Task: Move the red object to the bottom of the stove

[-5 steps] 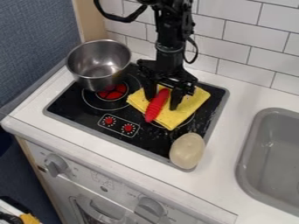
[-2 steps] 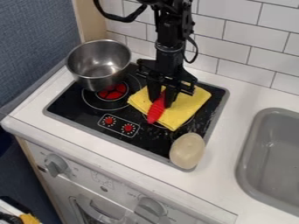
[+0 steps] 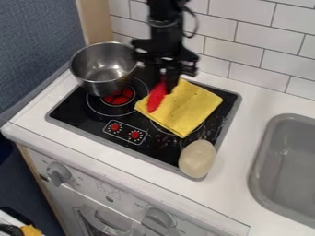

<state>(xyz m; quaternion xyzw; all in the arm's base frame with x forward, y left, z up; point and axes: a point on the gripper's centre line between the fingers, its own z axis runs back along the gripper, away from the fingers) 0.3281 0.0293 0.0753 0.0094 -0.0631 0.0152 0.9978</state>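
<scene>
My gripper [image 3: 166,83] hangs over the back part of the black stove top [image 3: 126,144], shut on the upper end of the red object [image 3: 156,97]. The red object's lower end points down toward the front, over the left edge of the yellow cloth [image 3: 192,107]. Its upper end is hidden by the gripper. The cloth lies on the right half of the stove.
A metal pot [image 3: 103,69] stands at the stove's back left. A beige oval object [image 3: 197,159] rests on the front right corner. At the right is a grey sink [image 3: 284,161]; a tiled wall [image 3: 258,41] runs behind.
The gripper opened around the red object a second ago, then closed on it. Both have since moved up and to the left, off their earlier place on the cloth.
</scene>
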